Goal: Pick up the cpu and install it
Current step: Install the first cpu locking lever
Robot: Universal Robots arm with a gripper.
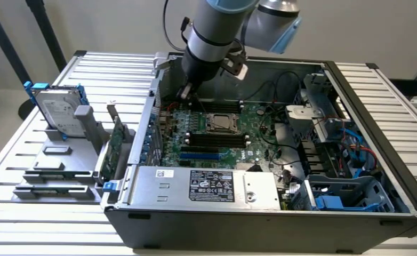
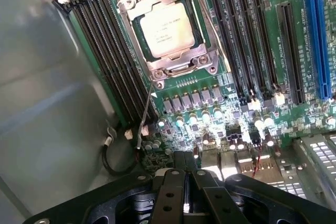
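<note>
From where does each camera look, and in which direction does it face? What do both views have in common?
Exterior view: sits off the arm, raised outside the open computer case, looking down into it; the grey arm reaches in.
Wrist view: sits on the wrist, inside the case, facing the green motherboard closely; the shut black claw shows.
Shared: the motherboard and the cpu seated in its socket.

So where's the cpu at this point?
The cpu lies in the metal socket frame on the green board, near the exterior view's middle, between banks of memory slots. The gripper is clear of it.
</note>
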